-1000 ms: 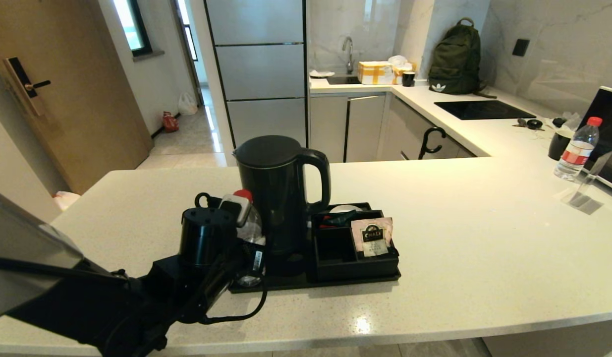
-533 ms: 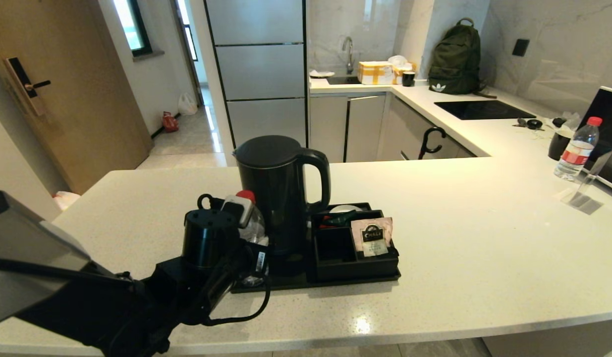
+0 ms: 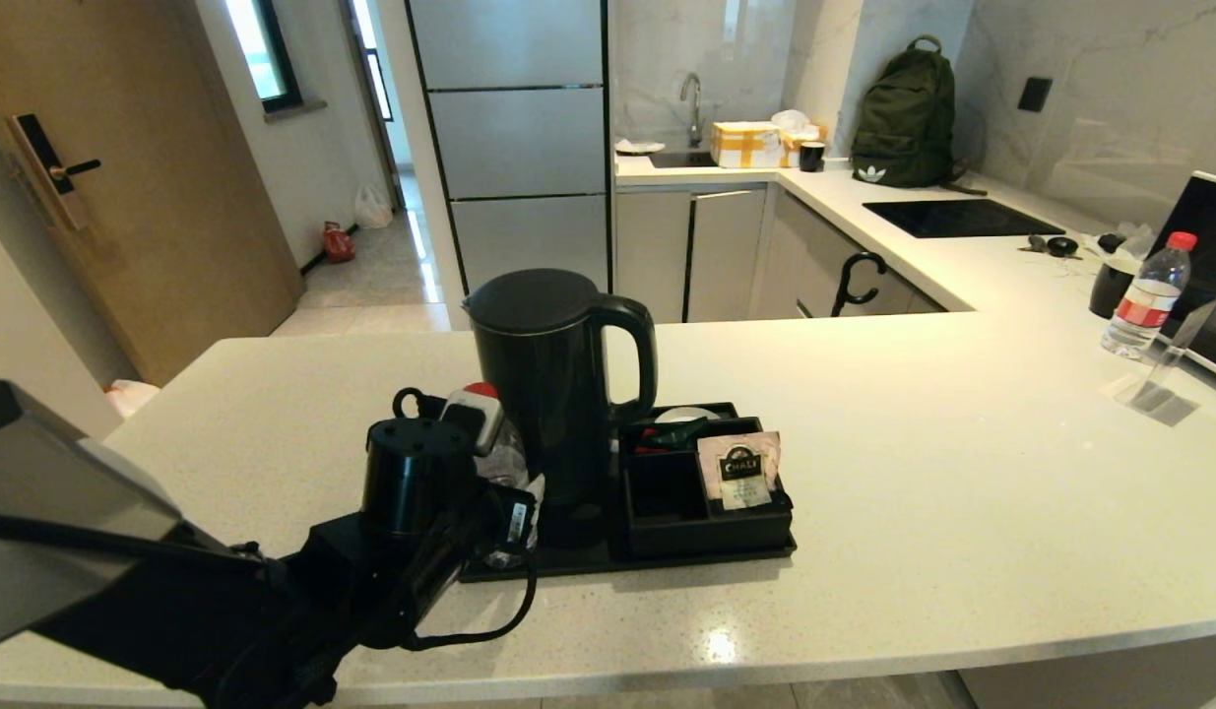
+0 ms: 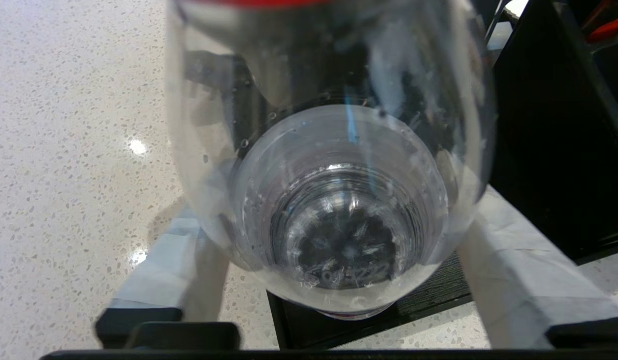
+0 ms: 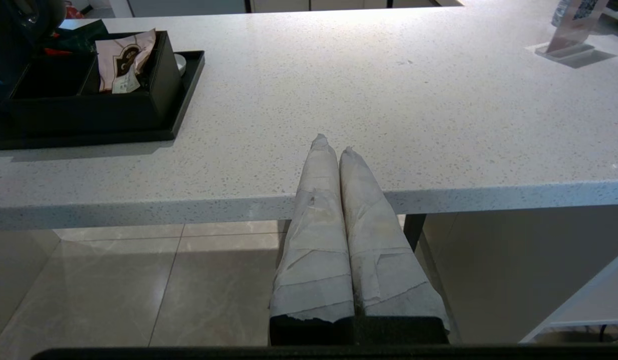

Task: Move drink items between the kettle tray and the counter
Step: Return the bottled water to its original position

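Straddling the water bottle (image 4: 334,200), the left gripper (image 4: 334,280) has its taped fingers (image 4: 509,270) spread apart on either side of the clear body, with a gap visible at each side, so the grip looks released. The bottle stands upright on the left end of the kettle tray (image 3: 686,561), its base set on the tray's corner close to the front rim, its red cap just left of the black kettle (image 3: 553,394). That kettle sits on the tray with its handle toward the right. Beyond it, in the black compartment box (image 3: 701,502) at the tray's right end, a pinkish tea sachet (image 3: 740,470) leans upright. The tray lies on the white speckled counter (image 3: 962,492), near its front edge. A second bottle (image 3: 1146,295) stands at the counter's far right. The right gripper (image 5: 339,150) hangs clenched, fingers pressed together, before the counter's front edge.
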Controlling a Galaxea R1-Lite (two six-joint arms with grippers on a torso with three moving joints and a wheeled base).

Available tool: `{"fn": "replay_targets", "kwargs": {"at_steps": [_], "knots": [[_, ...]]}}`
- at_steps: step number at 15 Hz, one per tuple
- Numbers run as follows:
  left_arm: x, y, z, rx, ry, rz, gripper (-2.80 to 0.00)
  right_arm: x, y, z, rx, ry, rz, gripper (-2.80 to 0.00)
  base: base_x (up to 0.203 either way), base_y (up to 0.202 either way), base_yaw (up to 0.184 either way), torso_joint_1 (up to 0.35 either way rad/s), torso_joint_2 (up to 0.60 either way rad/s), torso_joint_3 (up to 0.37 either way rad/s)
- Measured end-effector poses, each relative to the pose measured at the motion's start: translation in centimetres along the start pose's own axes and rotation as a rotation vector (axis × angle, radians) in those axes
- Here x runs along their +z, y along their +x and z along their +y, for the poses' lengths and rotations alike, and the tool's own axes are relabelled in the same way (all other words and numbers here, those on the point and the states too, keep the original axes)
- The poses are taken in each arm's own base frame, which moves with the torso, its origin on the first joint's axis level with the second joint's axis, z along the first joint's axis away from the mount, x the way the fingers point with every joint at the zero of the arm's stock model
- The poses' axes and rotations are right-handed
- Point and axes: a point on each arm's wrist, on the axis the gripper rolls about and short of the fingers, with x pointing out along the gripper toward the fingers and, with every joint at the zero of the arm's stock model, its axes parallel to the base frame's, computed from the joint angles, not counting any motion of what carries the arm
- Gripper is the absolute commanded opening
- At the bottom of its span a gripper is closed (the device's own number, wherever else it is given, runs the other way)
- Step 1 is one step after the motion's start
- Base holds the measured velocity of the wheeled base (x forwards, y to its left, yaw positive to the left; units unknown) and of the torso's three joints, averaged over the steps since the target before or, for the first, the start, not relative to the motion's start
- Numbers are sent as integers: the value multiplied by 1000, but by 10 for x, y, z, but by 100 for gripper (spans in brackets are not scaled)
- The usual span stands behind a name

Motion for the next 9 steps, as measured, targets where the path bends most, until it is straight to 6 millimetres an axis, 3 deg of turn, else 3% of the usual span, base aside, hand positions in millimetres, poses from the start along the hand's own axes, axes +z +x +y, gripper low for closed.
{"fn": "replay_targets", "kwargs": {"at_steps": [5, 9], "knots": [[0, -4, 1, 1, 0, -2, 0, 0, 0, 0, 0, 0, 0, -280, 0, 0, 0, 0, 0, 0], [-3, -29, 11, 5, -1, -15, 0, 0, 0, 0, 0, 0, 0, -280, 0, 0, 0, 0, 0, 0]]}}
